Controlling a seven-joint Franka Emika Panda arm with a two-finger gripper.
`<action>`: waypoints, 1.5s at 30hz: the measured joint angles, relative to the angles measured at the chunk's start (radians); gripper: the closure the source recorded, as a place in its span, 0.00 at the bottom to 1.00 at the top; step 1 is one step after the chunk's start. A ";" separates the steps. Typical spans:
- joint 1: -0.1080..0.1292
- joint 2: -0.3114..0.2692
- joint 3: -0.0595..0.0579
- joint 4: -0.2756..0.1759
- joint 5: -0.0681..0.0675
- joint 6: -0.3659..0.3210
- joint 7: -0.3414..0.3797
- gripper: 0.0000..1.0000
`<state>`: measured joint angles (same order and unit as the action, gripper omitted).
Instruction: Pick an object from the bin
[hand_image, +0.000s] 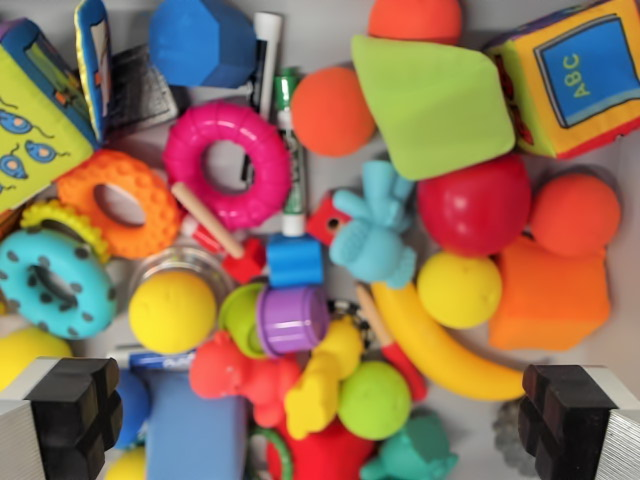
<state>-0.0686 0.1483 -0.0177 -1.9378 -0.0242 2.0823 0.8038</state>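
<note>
While end effector (320, 420) gapes wide, holding nothing: three rings, pink (227, 165), orange (118, 203), teal (52, 282); one banana (440, 352).

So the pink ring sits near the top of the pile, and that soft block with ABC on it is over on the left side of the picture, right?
Not quite. The pink ring does sit near the top, but the ABC block is in the upper right corner of the wrist view, not on the left. The left side holds a different soft block, yellow-green with a blue edge.
</note>
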 joint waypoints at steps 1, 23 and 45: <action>0.000 0.000 0.000 0.000 0.000 0.000 0.000 0.00; 0.009 0.006 0.001 0.000 0.000 0.000 0.046 0.00; 0.064 0.061 0.008 0.028 0.004 0.025 0.322 0.00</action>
<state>-0.0046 0.2089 -0.0093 -1.9102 -0.0207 2.1070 1.1257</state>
